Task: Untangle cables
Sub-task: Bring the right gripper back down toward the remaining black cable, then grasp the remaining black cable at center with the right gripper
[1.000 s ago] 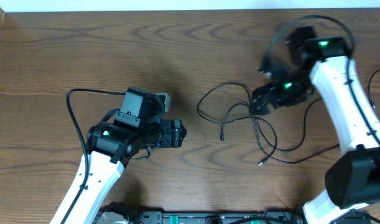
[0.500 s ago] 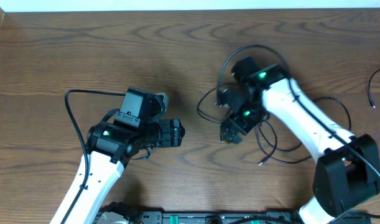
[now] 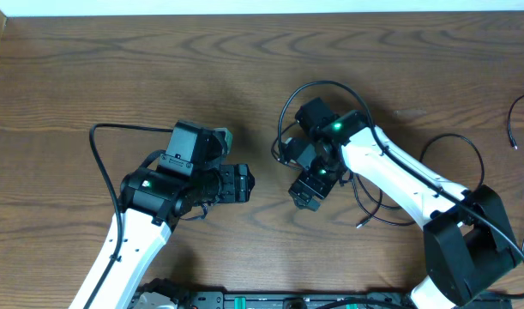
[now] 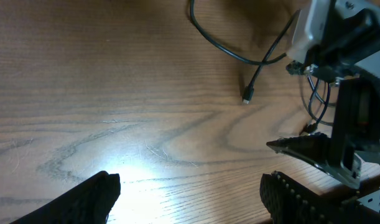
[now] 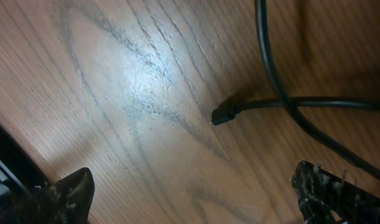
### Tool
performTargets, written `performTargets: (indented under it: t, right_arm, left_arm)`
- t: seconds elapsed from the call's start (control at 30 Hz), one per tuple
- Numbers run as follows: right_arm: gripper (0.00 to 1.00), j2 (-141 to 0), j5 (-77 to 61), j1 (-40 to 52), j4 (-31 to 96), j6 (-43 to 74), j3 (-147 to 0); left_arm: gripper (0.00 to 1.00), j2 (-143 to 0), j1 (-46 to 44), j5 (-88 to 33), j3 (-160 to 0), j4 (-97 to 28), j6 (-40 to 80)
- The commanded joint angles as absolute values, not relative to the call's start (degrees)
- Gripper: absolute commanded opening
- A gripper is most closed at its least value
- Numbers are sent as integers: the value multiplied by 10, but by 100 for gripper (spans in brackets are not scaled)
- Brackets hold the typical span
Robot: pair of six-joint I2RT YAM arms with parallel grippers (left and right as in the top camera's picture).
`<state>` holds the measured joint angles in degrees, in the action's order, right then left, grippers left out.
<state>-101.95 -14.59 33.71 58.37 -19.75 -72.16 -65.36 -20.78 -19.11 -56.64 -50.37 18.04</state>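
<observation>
The cables (image 3: 361,223) are lying as thin, round, matte black cords in loose overlapping loops right of centre in the overhead view, partly hidden under the right arm (image 3: 399,176). One strand is ending in a small plug at the lower edge of the tangle. Another thin black cord (image 3: 512,120) is curving alone at the far right edge, well apart from the rest.

In the left wrist view a cord (image 4: 227,53) is sweeping across the top of the frame, and a slim branch is dropping to a small silver-tipped plug (image 4: 246,99). In the right wrist view a black plug (image 5: 222,115) is resting flat on the wood, its cord crossing over or under a second smooth cord (image 5: 267,62); I cannot tell which.

The counter (image 3: 116,69) is showing dark brown wood with long wavy grain and a slight sheen where light is glaring off it. A pale strip is running along the top edge of the overhead frame.

The left pincer (image 3: 249,184) is standing spread, nothing between its rough black fingers (image 4: 93,196). The right pincer (image 3: 306,196) is also gaping wide over bare wood, gripping nothing, with the plug just beyond its textured fingertips (image 5: 320,186).
</observation>
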Motion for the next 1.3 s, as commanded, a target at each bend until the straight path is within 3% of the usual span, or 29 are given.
performTargets:
  t: [0.0,0.73,1.03,1.27]
  right_arm:
    - [98,-1020,-144,340,575,-202,-704]
    - [99,-1020,-128,340,505,-197,-679]
    - [99,-1020,-37,340,383,-30,-676]
    - [99,-1020,-4,342,362,175,-676]
  left_arm:
    - [78,-649,-206,-183,-576,-505,179]
    - [78,-649,-206,-184,-576,-505,179]
    - [78,-649,-206,-184,-576,-505,179]
    - [78,-649,-206,-184,-576,-505,179]
